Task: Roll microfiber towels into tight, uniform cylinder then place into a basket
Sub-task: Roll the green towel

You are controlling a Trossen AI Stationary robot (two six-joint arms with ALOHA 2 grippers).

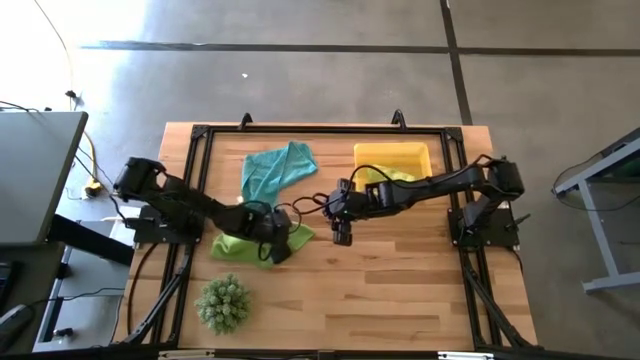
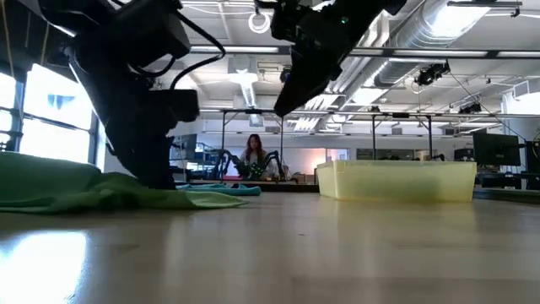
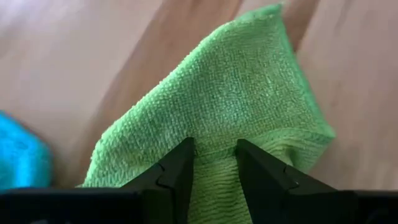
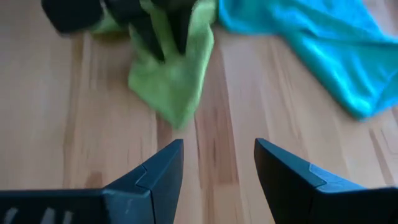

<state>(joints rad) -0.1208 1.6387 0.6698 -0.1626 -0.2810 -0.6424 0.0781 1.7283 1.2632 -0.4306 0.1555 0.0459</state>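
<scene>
Lime-green microfiber towel (image 3: 249,93), one of seemingly two, is pinched by the left gripper (image 3: 214,163) on the table, near-left of the yellow basket (image 1: 393,156). The right gripper (image 4: 217,158) hovers spread beside it. One teal towel (image 1: 277,168) lies left of the basket.

Left gripper (image 3: 212,163) clamped, right gripper (image 4: 219,163) fingers apart.

My overhead camera looks straight down on the whole table (image 1: 400,290). My low one sits at tabletop height, facing the room. Each wrist camera looks closely past its fingers at the lime-green towel (image 3: 249,106), which all four views share.
</scene>
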